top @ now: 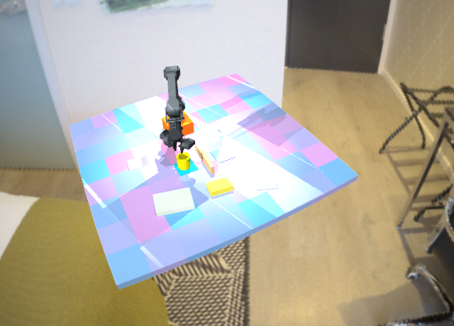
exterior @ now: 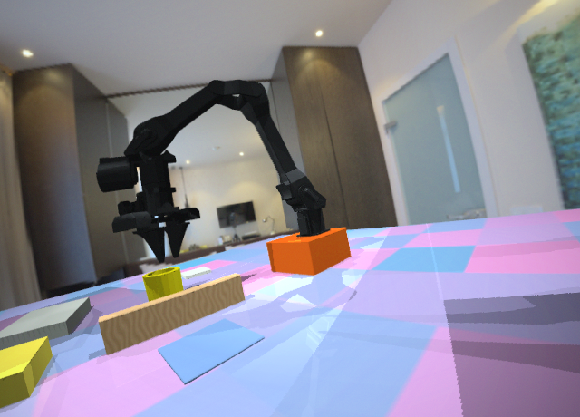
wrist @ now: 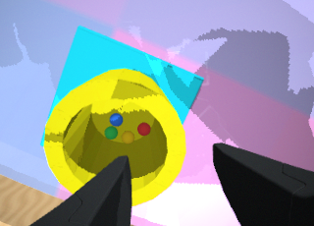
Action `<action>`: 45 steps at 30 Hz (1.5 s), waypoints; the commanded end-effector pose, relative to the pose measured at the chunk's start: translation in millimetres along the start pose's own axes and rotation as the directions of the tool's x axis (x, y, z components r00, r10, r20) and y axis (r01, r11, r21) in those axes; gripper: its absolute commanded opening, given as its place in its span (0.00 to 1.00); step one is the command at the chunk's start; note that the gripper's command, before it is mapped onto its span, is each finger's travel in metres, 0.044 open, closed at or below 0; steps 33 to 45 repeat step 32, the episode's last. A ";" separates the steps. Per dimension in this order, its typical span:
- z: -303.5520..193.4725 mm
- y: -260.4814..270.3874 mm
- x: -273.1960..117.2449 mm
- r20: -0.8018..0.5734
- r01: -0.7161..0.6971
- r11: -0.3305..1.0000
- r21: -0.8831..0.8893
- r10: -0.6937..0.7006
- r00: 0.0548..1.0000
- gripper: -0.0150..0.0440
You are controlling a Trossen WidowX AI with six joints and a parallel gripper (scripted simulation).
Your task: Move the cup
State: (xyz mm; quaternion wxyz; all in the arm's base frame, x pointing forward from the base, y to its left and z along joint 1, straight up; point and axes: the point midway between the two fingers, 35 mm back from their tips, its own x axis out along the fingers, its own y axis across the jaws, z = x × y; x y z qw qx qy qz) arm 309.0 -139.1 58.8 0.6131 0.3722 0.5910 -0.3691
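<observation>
Here's the yellow cup (top: pixel 183 163) (exterior: pixel 162 285) (wrist: pixel 174 133), upright on the cyan pad (top: pixel 189 169) (wrist: pixel 98 54), and the tool (top: pixel 178 150) (exterior: pixel 169 258) (wrist: pixel 172 159) is released! Its 2 fingers stand apart with nothing between them, tips above the rim in the exterior view. In the wrist view, 1 fingertip overlaps the cup's opening, at about 6 o'clock, while the other lies outside the rim, toward 3 o'clock.

Look inside the cup: 4 marbles! Around their little cluster, blue (wrist: pixel 116 120) sits at 11 o'clock, red (wrist: pixel 143 129) at 3, amber (wrist: pixel 128 137) near 6 and green (wrist: pixel 111 133) near 9.

Now the top view, reading from the cup. The wooden barrier (top: pixel 206 160) (exterior: pixel 173 312) (wrist: pixel 17 201) stands at 3 o'clock, with the blue pad (top: pixel 223 156) (exterior: pixel 210 349) on its far side. At 4 o'clock, a yellow block (top: pixel 220 186) (exterior: pixel 23 370); between 6 and 7, a pale slab (top: pixel 173 201) (exterior: pixel 44 319); over at 9, a small white block (top: pixel 135 164) (exterior: pixel 198 273). Up at 12 is the orange base (top: pixel 189 128) (exterior: pixel 327 256), carrying the black arm (top: pixel 172 88) (exterior: pixel 276 145) on the patchwork tabletop (top: pixel 146 223) (exterior: pixel 374 380).
</observation>
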 end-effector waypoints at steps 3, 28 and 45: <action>-0.2 -0.1 0.8 -0.001 0.001 1.000 0.000 -0.001 1.000 0.77; 2.8 1.0 -64.2 0.000 -0.002 1.000 -0.004 0.002 1.000 1.00; 3.1 1.2 -60.0 0.003 -0.002 1.000 0.000 0.002 1.000 1.00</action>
